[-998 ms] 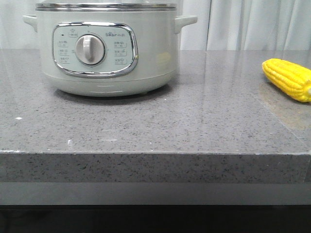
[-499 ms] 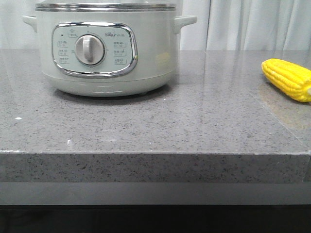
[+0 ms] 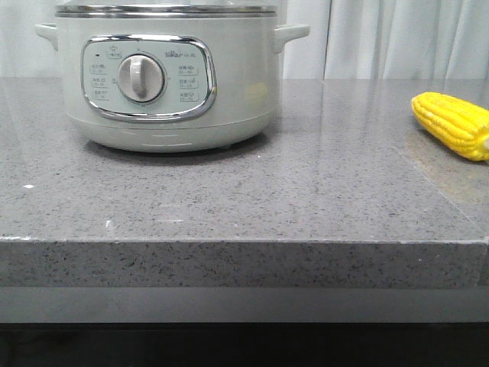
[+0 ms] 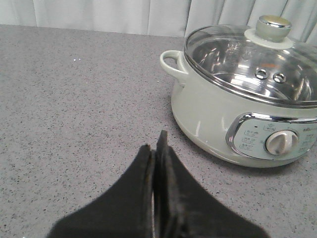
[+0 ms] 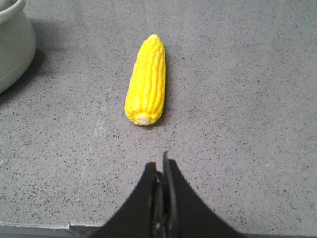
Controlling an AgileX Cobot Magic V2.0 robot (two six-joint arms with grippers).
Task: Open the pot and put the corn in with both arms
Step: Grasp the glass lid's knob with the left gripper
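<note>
The pale mint-green pot stands at the back left of the grey counter, its dial facing me. In the left wrist view the pot wears a glass lid with a round knob. The yellow corn lies on the counter at the far right. In the right wrist view the corn lies lengthwise ahead of my right gripper, apart from it. My left gripper is shut and empty, beside the pot and short of it. My right gripper is shut and empty. Neither gripper shows in the front view.
The grey speckled counter has its front edge near me. White curtains hang behind it. The counter's front edge runs close under my right gripper.
The corn shows in the same place in the front view as a second ago. Nothing on the counter has moved.
</note>
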